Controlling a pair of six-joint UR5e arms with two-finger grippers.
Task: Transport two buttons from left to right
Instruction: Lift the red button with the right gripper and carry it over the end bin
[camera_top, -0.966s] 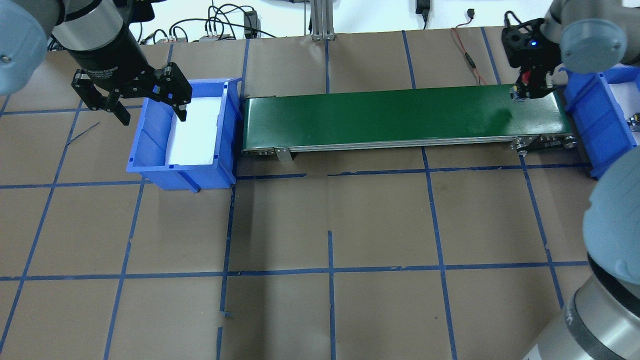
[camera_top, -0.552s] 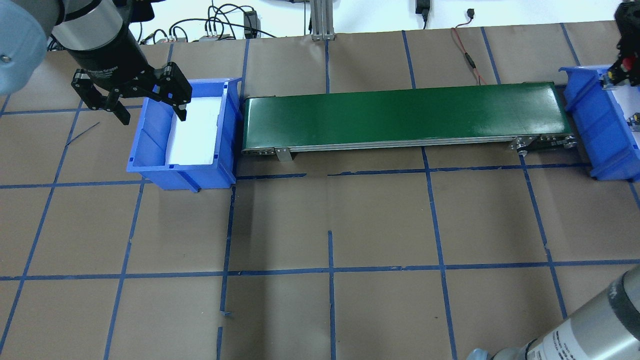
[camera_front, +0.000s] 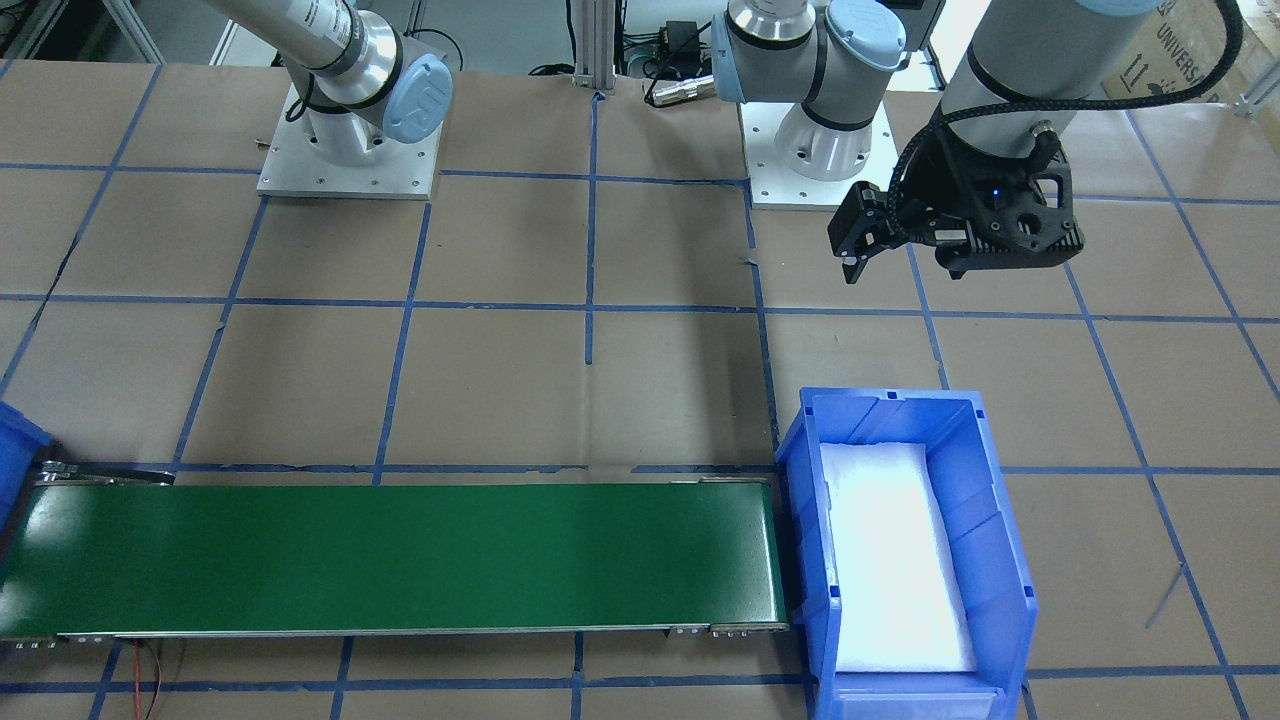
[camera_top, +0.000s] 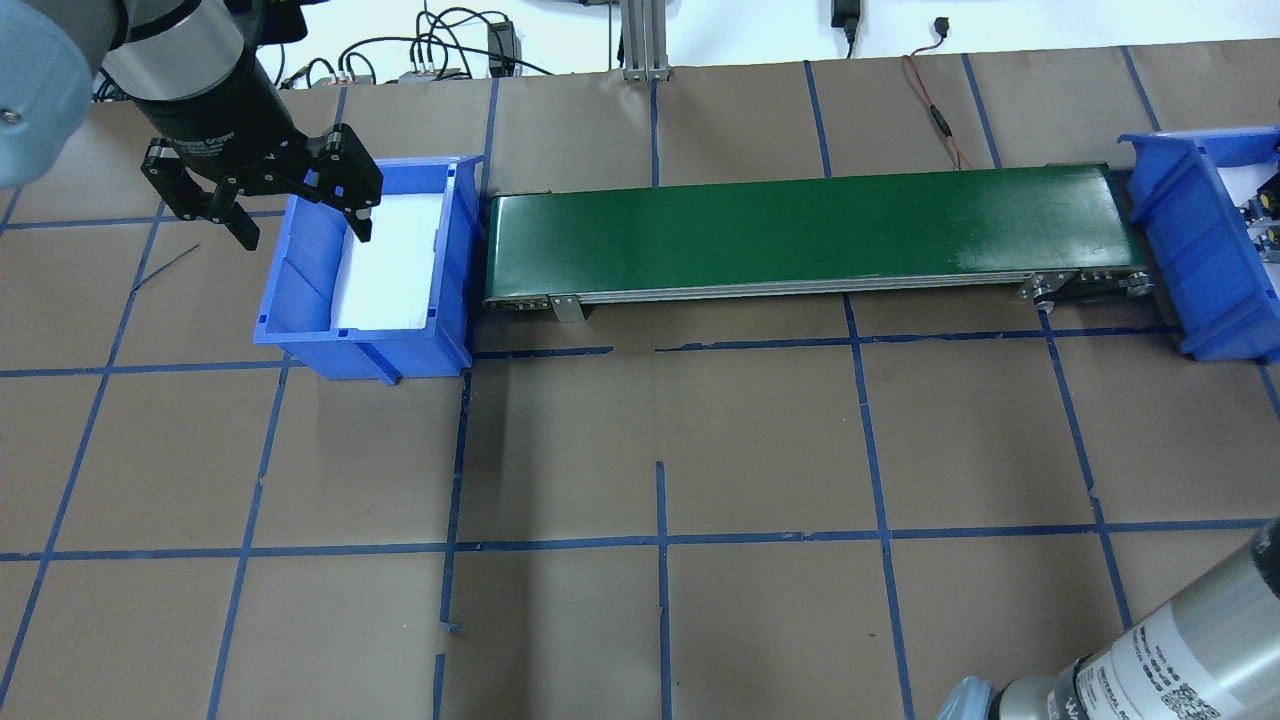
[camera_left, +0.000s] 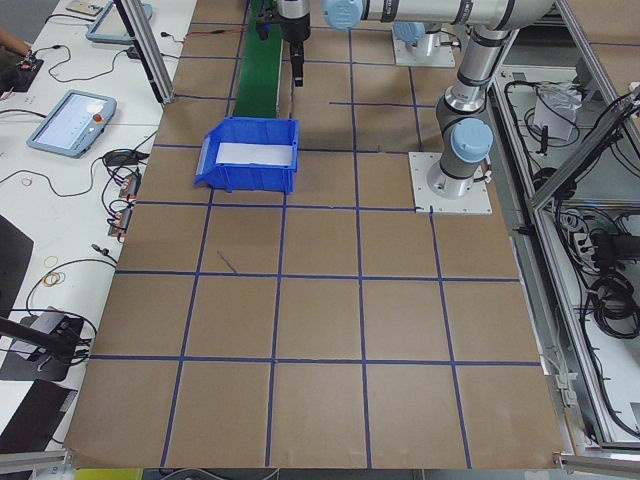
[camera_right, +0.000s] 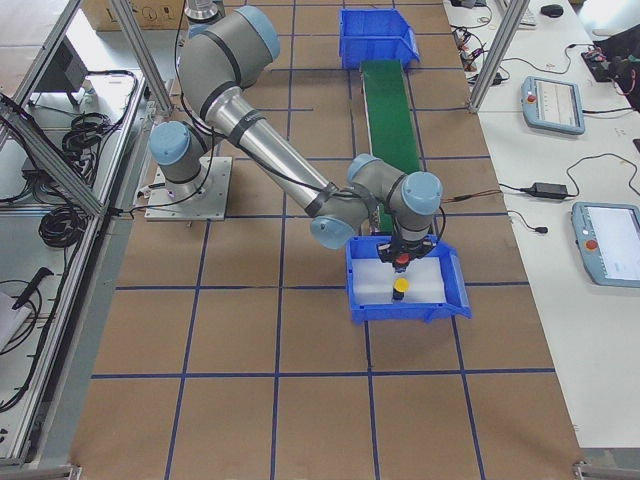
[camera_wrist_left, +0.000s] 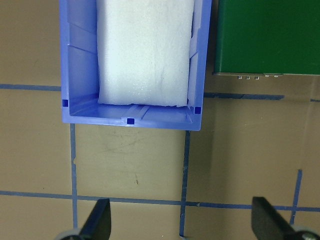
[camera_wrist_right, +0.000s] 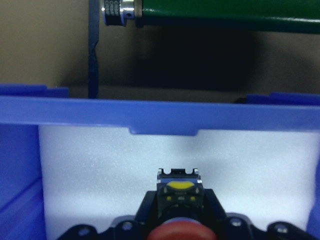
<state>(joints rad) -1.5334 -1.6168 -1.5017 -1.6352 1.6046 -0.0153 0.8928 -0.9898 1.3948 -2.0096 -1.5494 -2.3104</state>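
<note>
The red button (camera_right: 400, 261) sits between the fingers of my right gripper (camera_right: 401, 252), which is shut on it low over the right blue bin (camera_right: 410, 312). In the right wrist view its red cap (camera_wrist_right: 177, 232) fills the bottom centre. The other button (camera_right: 399, 288) lies on the white foam in that bin. My left gripper (camera_top: 302, 230) hangs open and empty high near the left blue bin (camera_top: 300, 300), its fingertips (camera_wrist_left: 97, 222) spread wide. That bin holds only white foam.
A green conveyor belt (camera_top: 800, 230) runs between the two bins. Cables lie along the table's far edge (camera_top: 450, 50). Blue tape lines grid the brown table (camera_top: 660, 540). Tablets and cords sit on the side benches (camera_left: 75, 115).
My right gripper has carried the red button from the belt's right end over into the right bin. The left arm has not moved.
</note>
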